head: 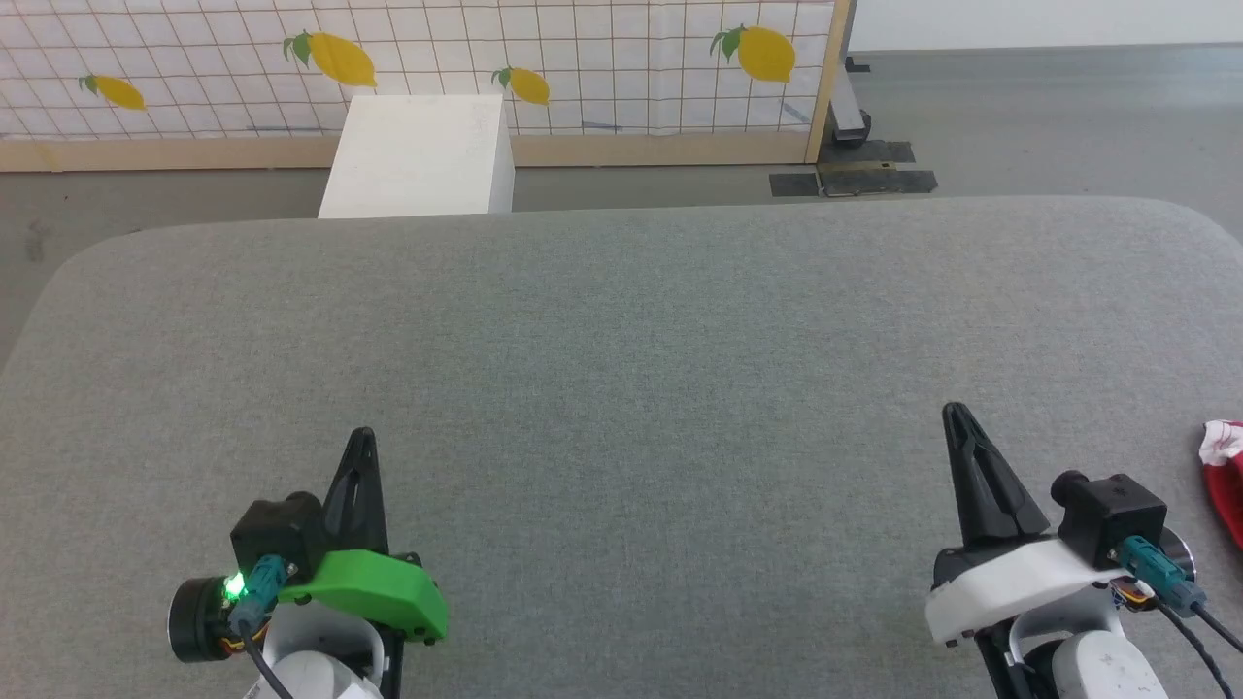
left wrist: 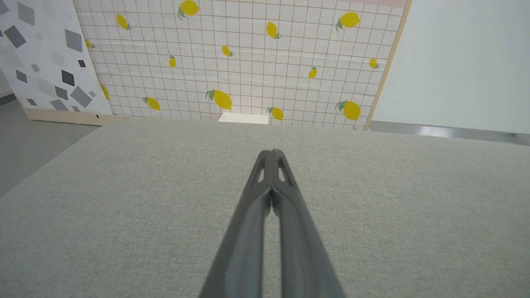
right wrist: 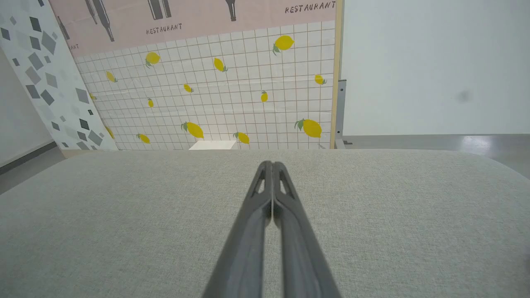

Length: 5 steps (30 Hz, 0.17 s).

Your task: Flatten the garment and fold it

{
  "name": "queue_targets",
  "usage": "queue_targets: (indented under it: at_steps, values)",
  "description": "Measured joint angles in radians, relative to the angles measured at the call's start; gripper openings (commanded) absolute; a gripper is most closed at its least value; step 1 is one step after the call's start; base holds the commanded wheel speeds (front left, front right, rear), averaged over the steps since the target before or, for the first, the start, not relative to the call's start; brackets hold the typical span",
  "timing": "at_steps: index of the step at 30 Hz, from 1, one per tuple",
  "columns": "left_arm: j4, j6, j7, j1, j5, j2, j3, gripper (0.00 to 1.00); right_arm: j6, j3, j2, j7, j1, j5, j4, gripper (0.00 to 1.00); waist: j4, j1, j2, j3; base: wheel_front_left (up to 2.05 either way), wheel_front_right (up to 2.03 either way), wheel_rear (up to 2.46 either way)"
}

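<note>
A small part of the red garment, with white trim, pokes in at the right edge of the head view, lying on the grey fabric table; most of it is out of view. My right gripper is shut with nothing in it, low at the right, a short way left of the garment. My left gripper is shut and holds nothing, low at the left. In the wrist views each pair of fingers, left and right, is pressed together over bare grey fabric.
A white box stands on the floor beyond the table's far edge. Behind it is a tiled panel with lemon prints in a wooden frame. Grey floor surrounds the table.
</note>
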Motion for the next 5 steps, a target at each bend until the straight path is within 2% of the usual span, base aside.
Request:
queue_targets:
  at_steps: [5]
  values:
    - [-0.010,-0.001,0.009,0.000,0.007,0.000,0.002,0.00,0.000,-0.001,0.000,0.012,0.005,-0.010,-0.008,0.00,0.001,0.0000,0.0000,-0.002,0.00,0.00,0.00]
